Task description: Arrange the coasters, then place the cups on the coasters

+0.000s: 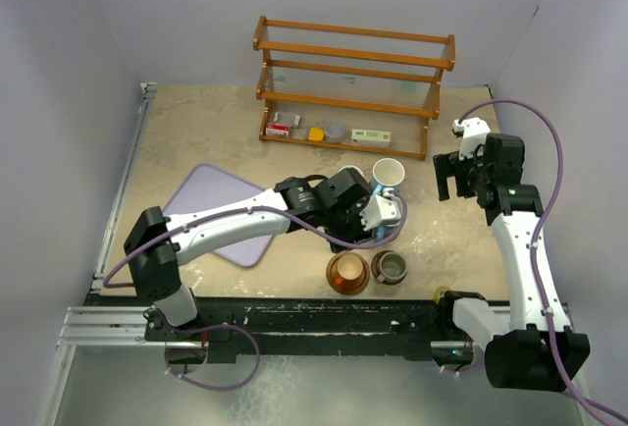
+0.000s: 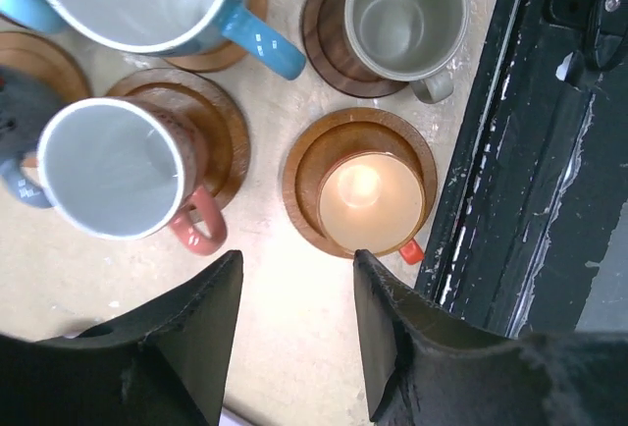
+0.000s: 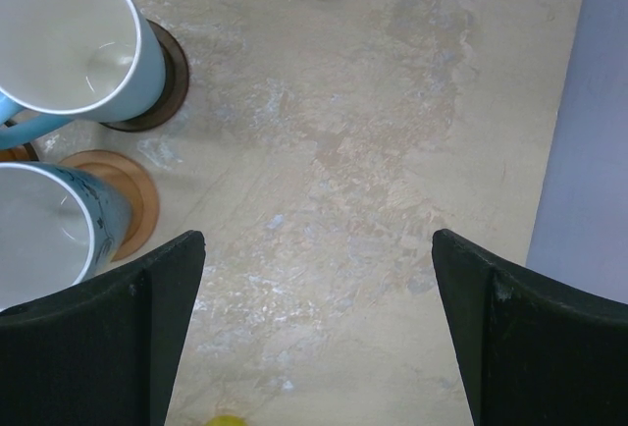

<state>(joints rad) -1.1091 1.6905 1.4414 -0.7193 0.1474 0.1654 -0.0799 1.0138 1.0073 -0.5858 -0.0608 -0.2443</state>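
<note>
I see left jaws parted, gripping nothing; copper cup (image 2: 371,202) on grooved coaster (image 2: 302,173) just ahead of them. Right jaws wide open, blue cups (image 3: 59,43) ahead-left.

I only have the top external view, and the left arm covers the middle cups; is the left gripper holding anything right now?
Observer: No. In the left wrist view the left gripper is open, with nothing between its fingers.
Operator: Thank you. Is the cup beneath that arm on a coaster?
Observer: Yes, the red-handled cup stands on a brown coaster.
Operator: And does the far pale blue cup have one?
Observer: Yes. The right wrist view shows a dark coaster under the pale blue cup.
</note>
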